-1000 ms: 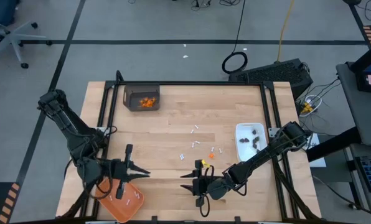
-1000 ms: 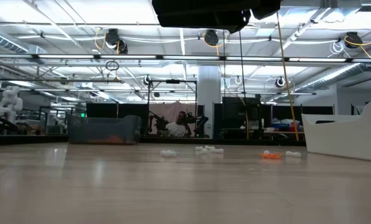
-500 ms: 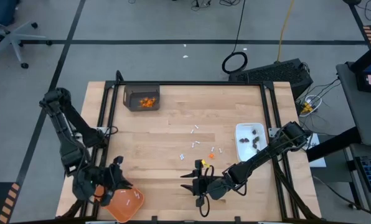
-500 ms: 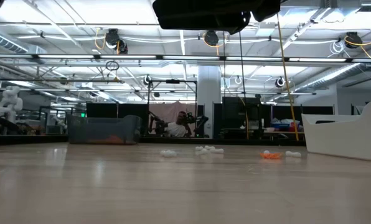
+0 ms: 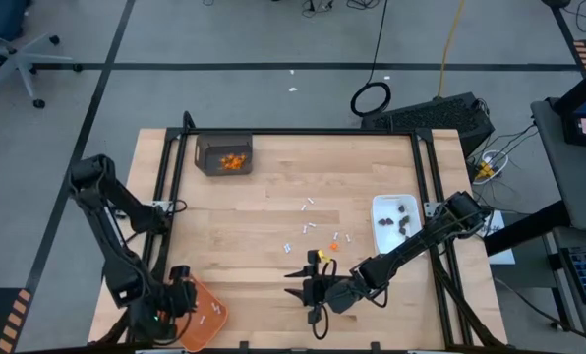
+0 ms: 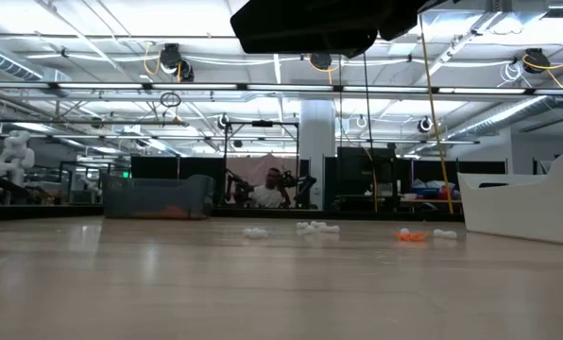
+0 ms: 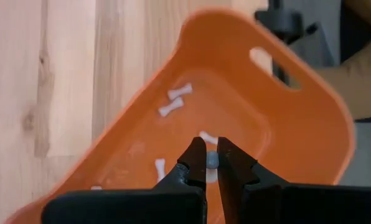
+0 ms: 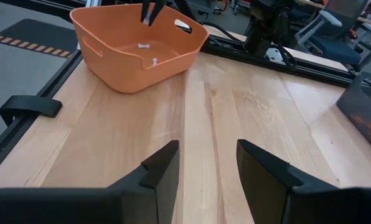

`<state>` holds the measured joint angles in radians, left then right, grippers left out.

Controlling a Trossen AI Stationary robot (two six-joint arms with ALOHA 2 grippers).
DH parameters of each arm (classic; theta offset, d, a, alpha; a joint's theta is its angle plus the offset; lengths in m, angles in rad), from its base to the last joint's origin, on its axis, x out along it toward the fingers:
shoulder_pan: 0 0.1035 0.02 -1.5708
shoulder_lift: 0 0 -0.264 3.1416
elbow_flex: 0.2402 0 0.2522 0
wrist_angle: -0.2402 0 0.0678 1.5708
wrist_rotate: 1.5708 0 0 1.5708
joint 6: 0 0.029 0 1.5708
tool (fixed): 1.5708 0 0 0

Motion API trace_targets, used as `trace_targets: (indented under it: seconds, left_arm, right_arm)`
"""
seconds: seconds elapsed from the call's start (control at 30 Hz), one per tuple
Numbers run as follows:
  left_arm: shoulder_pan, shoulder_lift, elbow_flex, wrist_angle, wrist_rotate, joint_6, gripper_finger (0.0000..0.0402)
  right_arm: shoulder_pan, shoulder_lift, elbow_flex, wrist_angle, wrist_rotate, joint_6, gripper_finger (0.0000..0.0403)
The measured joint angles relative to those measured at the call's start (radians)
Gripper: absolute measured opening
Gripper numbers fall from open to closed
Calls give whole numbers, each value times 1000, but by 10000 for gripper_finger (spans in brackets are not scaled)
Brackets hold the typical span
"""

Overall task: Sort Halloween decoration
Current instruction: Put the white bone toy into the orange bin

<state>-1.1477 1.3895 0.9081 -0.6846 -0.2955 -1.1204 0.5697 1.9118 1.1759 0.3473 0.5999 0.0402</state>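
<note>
Looking straight down in the high view, the wooden bench (image 5: 273, 216) carries a dark bin (image 5: 223, 154) of orange bits (image 5: 233, 162) at upper left, a white dish (image 5: 394, 222) holding dark bits (image 5: 403, 218) at right, and an orange tray (image 5: 201, 317) at the lower left corner with small white sticks (image 5: 214, 308) inside. More white sticks and one orange piece (image 5: 333, 245) lie scattered mid-bench, between bin and dish. The left gripper (image 5: 170, 305) hangs over the tray's left part; the right gripper (image 5: 298, 285) sits low at bottom centre, pointing toward the tray and well apart from it. In the low view, white sticks (image 6: 316, 228) and an orange bit (image 6: 411, 236) lie on the far bench surface, the dark bin (image 6: 158, 197) stands at left, the white dish (image 6: 527, 207) at right, and a person (image 6: 272, 189) sits far behind. In the left wrist view, the left gripper (image 7: 211, 163) has its jaws pressed nearly together, pinching a small pale piece (image 7: 211, 160) above the orange tray (image 7: 297, 118), where other white sticks (image 7: 175, 101) lie. In the right wrist view, the right gripper (image 8: 207, 163) holds its jaws spread over bare wood with nothing between them, and the orange tray (image 8: 136, 40) sits toward the upper left.
</note>
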Motion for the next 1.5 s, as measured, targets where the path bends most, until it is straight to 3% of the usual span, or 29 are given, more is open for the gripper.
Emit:
trace_targets:
  seconds: [0.33, 0.53, 0.73, 0.93, 1.1, 1.2, 1.27, 1.5]
  left_arm:
    - [2, 51, 0, -26, 31, -60, 13]
    - [2, 51, 0, -92, 31, -183, 67]
    - [7, 51, 0, -83, 31, -183, 115]
    - [43, 51, 4, -74, 31, -179, 120]
    - [70, 48, 40, -73, 14, -75, 120]
    - [75, 47, 67, -72, -93, 34, 120]
    - [81, 47, 74, -70, -218, 123, 121]
    - [129, 47, 37, -28, -792, 318, 121]
  right_arm:
    - [0, 0, 0, -28, -2, 6, 144]
    - [0, 0, 0, -47, -2, 27, 144]
    - [0, 0, 0, -49, -2, 26, 144]
    - [0, 0, 0, -61, 26, 24, 144]
    - [2, -22, 0, -128, 55, 42, 144]
    - [2, -67, 1, -231, 56, 107, 144]
    - [0, -99, 1, -318, 57, 159, 144]
    - [-60, -165, 1, -571, 106, 310, 144]
